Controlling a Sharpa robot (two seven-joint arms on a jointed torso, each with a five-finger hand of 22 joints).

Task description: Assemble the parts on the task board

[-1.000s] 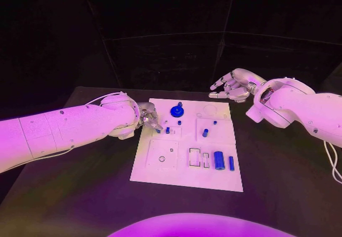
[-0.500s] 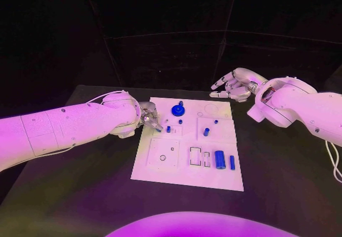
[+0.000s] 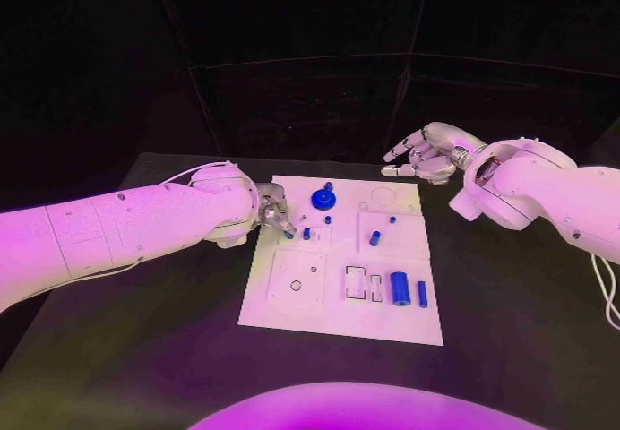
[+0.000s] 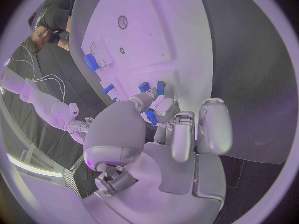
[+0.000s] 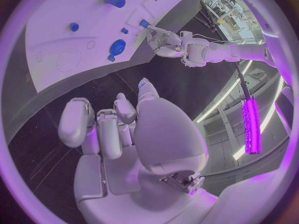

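The left hand (image 3: pixel 269 215) pinches a small blue part (image 4: pixel 150 116) in its fingers (image 4: pixel 163 109), at the task board (image 3: pixel 310 309) edge. Another blue peg (image 3: pixel 306 234) stands upright just beyond them. The right hand (image 3: pixel 423 154), farther off, hangs with fingers apart, holding nothing

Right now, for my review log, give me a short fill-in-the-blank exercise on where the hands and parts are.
1. The left hand pinches a small ____ part at the task board's edge.
2. The right hand hovers beyond the board's far corner, holding ____.
3. The large blue cylinder lies on the board on the robot's ____ side.

Missing words: blue; nothing; right
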